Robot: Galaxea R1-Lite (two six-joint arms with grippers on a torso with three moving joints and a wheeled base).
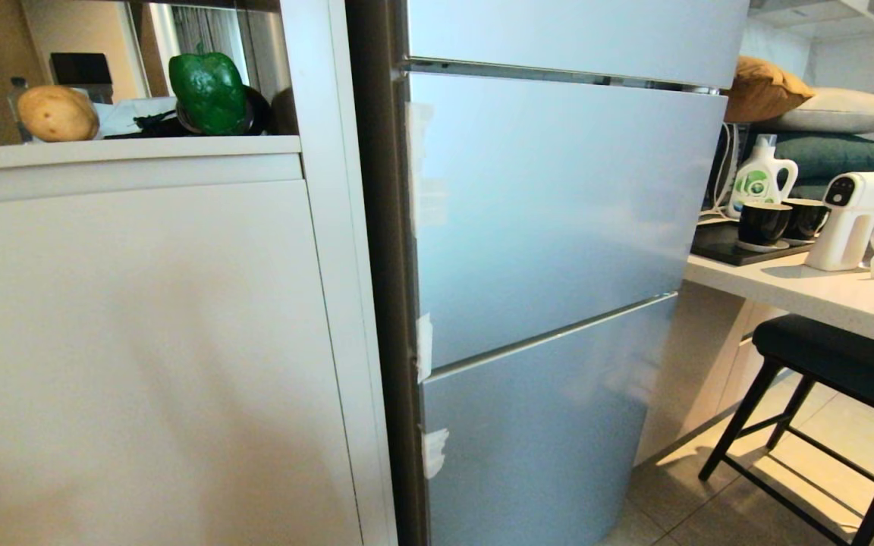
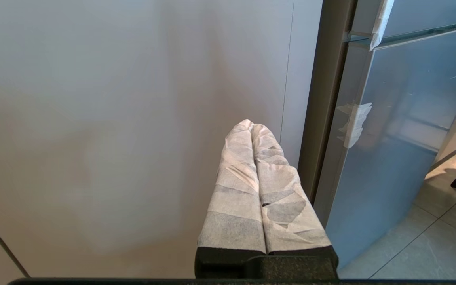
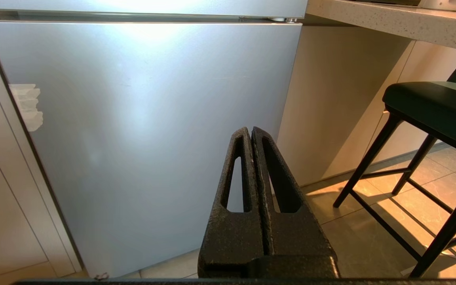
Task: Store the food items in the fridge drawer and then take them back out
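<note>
Left wrist view: left gripper (image 2: 251, 126), its taped fingers pressed together and empty, faces a white cabinet door (image 2: 133, 118). Right gripper (image 3: 250, 132), likewise closed and empty, faces the closed fridge (image 3: 145, 118). Well above, on the shelf (image 1: 126, 148), potato (image 1: 58, 113) lies lengthwise at the left edge; bell pepper (image 1: 208, 91) stands stem-up.

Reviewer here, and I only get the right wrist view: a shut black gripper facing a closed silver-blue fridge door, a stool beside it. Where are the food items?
Observer: On the shelf above the white cabinet left of the fridge: the potato and the bell pepper, both untouched.
Operator: Is the left gripper doing anything?
Observer: No. The left gripper is shut, its fingers wrapped in white tape, pointing at the cabinet front.
Operator: Any fridge door open higher up?
Observer: None. In the head view all the door panels are closed, so no drawer shows.
</note>
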